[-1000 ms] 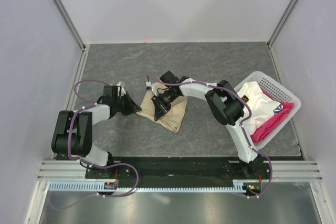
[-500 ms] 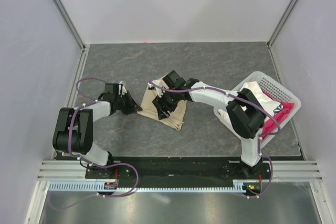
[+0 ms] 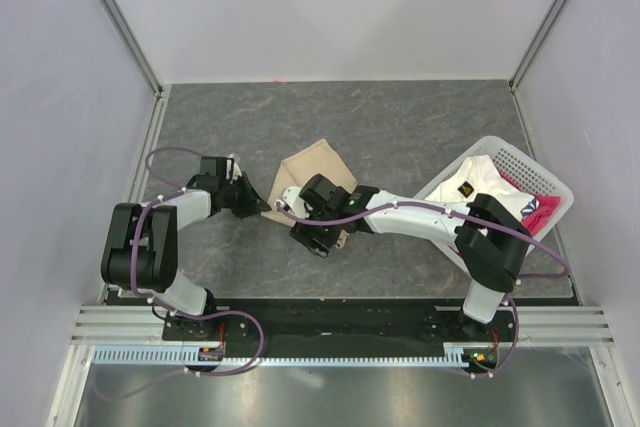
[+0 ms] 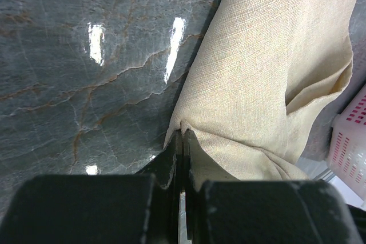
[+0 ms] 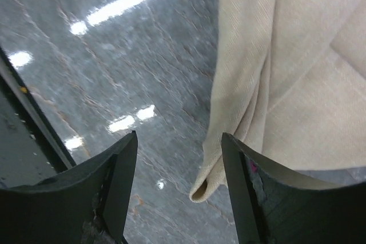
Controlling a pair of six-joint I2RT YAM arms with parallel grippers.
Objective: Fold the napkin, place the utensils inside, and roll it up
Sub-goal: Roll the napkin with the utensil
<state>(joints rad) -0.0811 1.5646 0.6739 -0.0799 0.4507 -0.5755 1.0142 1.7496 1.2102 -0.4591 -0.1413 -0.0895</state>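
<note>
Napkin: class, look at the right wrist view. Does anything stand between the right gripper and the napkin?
Nothing visible does. The right gripper is open, and the folded edge of the napkin lies right at its fingertips, with no other thing in the gap. The left gripper is shut on another napkin corner.

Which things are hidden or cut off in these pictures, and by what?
1. Utensils: seen in no view; perhaps hidden, cannot tell.
2. Top view: the right arm covers the napkin at its near edge.
3. Left wrist view: the basket is cut by the right edge.
</note>
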